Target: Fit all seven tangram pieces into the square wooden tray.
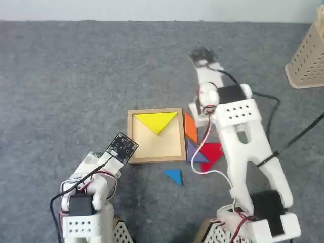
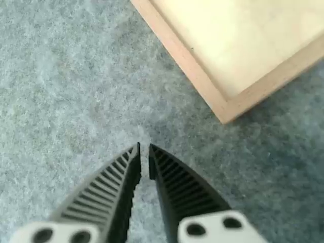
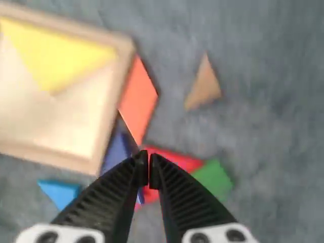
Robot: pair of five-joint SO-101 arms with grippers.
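Observation:
The square wooden tray point(image 1: 130, 136) lies mid-table on grey carpet, with a yellow triangle point(image 1: 156, 121) in its far half. Right of it lie an orange piece point(image 1: 190, 127), a purple triangle point(image 1: 195, 153) and a red triangle point(image 1: 213, 152). A small blue triangle point(image 1: 174, 175) sits nearer the front. My right gripper point(image 3: 148, 162) is shut and empty, hovering over the red triangle point(image 3: 172, 162) beside the purple triangle point(image 3: 117, 151). A tan triangle point(image 3: 202, 87) and a green piece point(image 3: 215, 177) lie close by. My left gripper point(image 2: 144, 148) is shut and empty above carpet, just off a tray corner point(image 2: 225, 109).
A beige perforated basket point(image 1: 309, 55) stands at the far right edge. The right arm point(image 1: 238, 116) overhangs the pieces right of the tray, with red and black cables trailing from it. Open carpet spreads left of and behind the tray.

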